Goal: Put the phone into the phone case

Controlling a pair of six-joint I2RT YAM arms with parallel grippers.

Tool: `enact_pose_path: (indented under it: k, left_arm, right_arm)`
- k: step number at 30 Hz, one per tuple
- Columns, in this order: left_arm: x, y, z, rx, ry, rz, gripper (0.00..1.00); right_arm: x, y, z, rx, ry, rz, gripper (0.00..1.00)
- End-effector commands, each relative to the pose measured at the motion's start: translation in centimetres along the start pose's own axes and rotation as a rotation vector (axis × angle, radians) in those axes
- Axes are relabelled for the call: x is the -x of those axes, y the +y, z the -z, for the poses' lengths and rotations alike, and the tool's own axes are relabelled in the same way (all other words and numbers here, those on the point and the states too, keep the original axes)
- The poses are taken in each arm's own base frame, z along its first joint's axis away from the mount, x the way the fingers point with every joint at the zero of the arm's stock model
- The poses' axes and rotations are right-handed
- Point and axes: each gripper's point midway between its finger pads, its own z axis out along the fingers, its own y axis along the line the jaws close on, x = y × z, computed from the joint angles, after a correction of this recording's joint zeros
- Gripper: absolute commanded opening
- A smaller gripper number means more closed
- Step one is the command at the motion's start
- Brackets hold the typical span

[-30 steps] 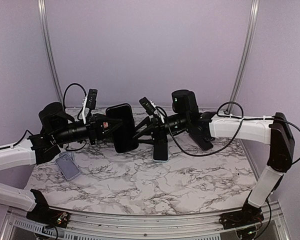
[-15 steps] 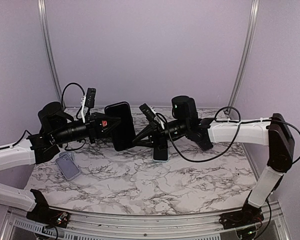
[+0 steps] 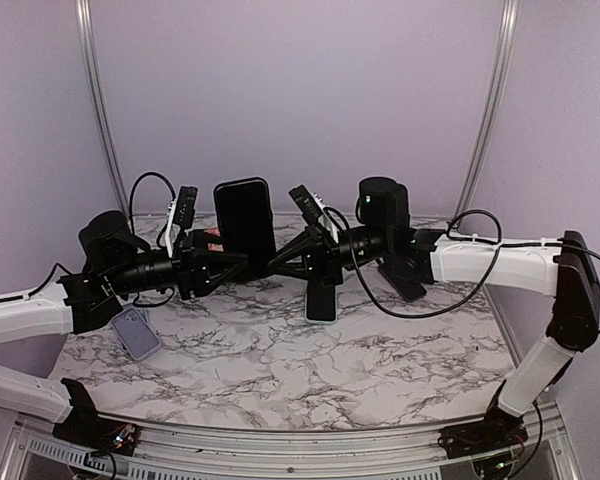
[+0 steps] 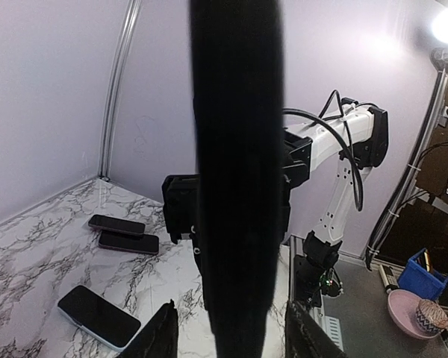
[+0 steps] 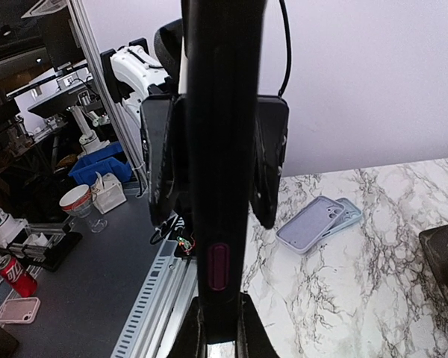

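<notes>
Upright in mid-air over tabletop (image 3: 380, 370), black phone (image 3: 244, 215), lower right edge clamped in right gripper's (image 3: 273, 262) shut jaws, left gripper's (image 3: 238, 262) jaws parted around left edge, lilac case (image 3: 135, 332) flat near tabletop's left edge.

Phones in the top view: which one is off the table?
The black phone standing upright in mid-air, pinched at its lower edge by the right claw. The other phone lies flat on the marble table.

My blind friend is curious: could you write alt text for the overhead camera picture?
A robot's right claw is shut on an upright black phone above a marble table, its left claw open around it. A second phone and a pale case lie on the table.
</notes>
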Motion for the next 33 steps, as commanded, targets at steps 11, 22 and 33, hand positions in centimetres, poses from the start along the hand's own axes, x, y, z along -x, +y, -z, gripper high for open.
enact_pose_path:
  k: [11,22,33]
  left_arm:
    - [0.4,-0.9,-0.3,-0.033,-0.018,-0.041,0.0]
    - [-0.3,-1.3,-0.6,-0.047,-0.003,-0.056,0.0]
    - [0.0,6.3,1.3,0.414,-0.05,0.007,0.84]
  right_arm:
    - [5.3,1.8,0.9,-0.016,-0.11,0.141,0.07]
    - [7.3,0.3,0.4,-0.068,-0.121,0.15,0.31]
    - [6.5,-7.0,3.1,-0.29,-0.165,-0.133,0.0]
